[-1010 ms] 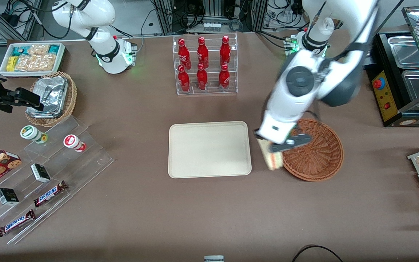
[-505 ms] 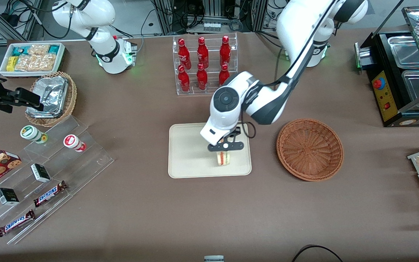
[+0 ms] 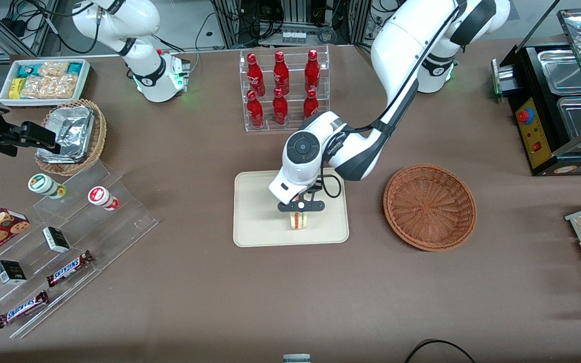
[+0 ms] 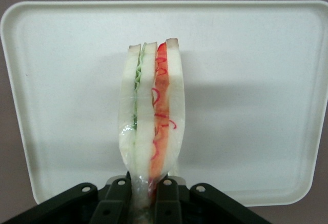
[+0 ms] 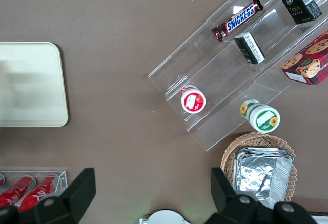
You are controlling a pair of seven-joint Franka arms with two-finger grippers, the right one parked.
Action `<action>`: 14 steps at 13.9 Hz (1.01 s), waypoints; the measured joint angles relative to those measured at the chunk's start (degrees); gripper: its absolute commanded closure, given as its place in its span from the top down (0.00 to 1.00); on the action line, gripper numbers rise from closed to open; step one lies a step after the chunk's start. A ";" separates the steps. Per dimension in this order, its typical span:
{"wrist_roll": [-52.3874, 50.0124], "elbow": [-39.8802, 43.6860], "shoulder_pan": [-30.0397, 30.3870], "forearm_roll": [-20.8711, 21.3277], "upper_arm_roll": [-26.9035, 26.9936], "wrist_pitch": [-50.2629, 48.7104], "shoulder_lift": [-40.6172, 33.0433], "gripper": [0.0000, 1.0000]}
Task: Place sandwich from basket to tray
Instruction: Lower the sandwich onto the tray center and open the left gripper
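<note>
My left gripper point(image 3: 299, 210) hangs over the cream tray point(image 3: 255, 222), shut on the sandwich point(image 3: 298, 221). The wedge of white bread with green and red-orange filling point(image 4: 151, 116) points down at the tray point(image 4: 256, 106), its wrapped tip pinched between my two black fingers point(image 4: 118, 198); I cannot tell whether it touches the tray. The reddish-brown wicker basket point(image 3: 429, 206) sits beside the tray toward the working arm's end, with nothing in it.
A clear rack of red bottles point(image 3: 283, 91) stands farther from the front camera than the tray. Toward the parked arm's end are acrylic steps with snacks point(image 3: 58, 252), a foil-filled basket point(image 3: 71, 136) and a white snack bin point(image 3: 43, 80). A black appliance point(image 3: 563, 116) stands past the basket.
My gripper carried the sandwich from the basket's rim across to above the tray, then shifted a little further over it and lower. The basket now lies fully uncovered.
</note>
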 measured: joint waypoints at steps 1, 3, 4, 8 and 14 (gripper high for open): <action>0.00 0.00 -0.02 0.00 -0.17 0.00 0.17 0.00; 0.00 0.00 -0.02 0.00 -0.31 0.34 0.66 0.00; 0.00 0.00 -0.02 0.00 -0.37 0.88 0.98 0.00; 0.08 -0.04 -0.98 0.00 -1.29 1.36 2.06 0.00; 0.08 -0.11 -1.66 0.02 -1.13 3.19 3.59 0.56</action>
